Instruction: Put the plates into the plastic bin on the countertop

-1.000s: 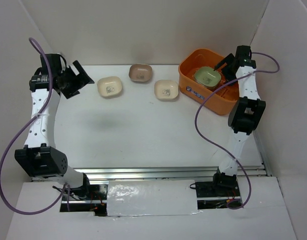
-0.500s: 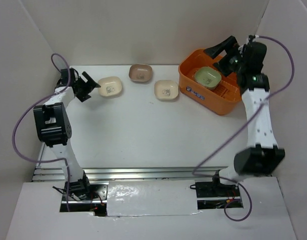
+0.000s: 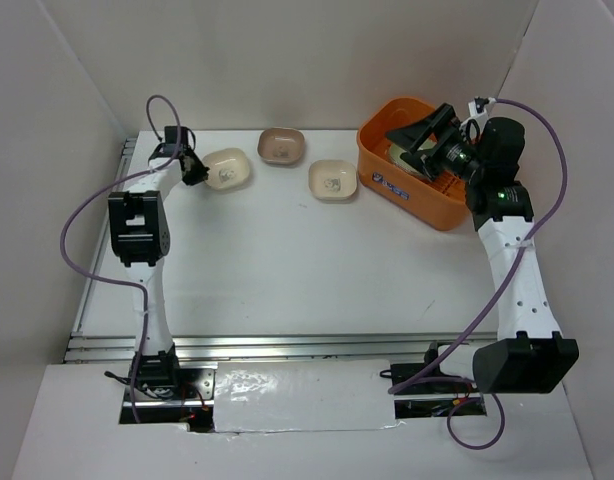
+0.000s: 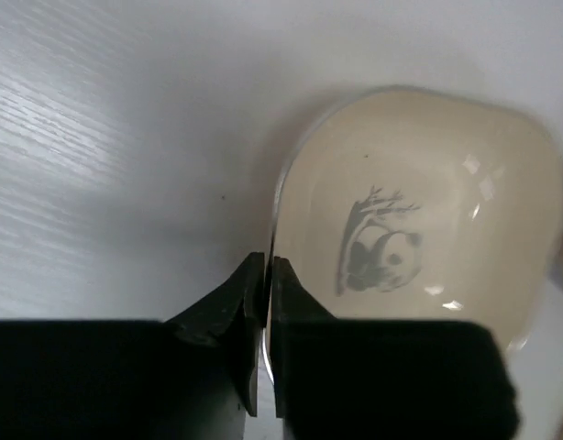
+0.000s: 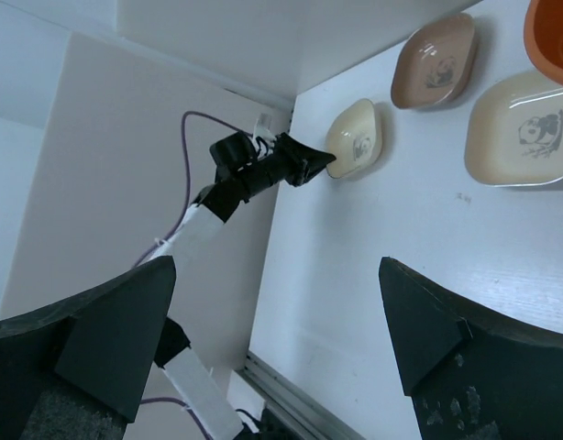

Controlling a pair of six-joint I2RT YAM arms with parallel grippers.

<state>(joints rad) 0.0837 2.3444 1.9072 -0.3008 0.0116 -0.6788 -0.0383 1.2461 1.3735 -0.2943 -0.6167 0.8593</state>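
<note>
My left gripper is shut on the left rim of a cream plate at the back left of the countertop. In the left wrist view the jaws pinch the thin edge of this panda-marked plate. A brown plate and a second cream plate lie to its right. The orange plastic bin stands at the back right. My right gripper hovers open over it and hides most of a green plate inside. In the right wrist view, nothing lies between its fingers.
White walls close in the countertop on the left, back and right. A metal rail runs along the near edge by the arm bases. Purple cables loop off both arms. The right wrist view shows the left gripper, the brown plate and the bin's rim.
My left arm swung in from the left wall to the cream plate and shut on its rim. My right gripper rose from the green plate in the bin and turned leftward, staying open.
</note>
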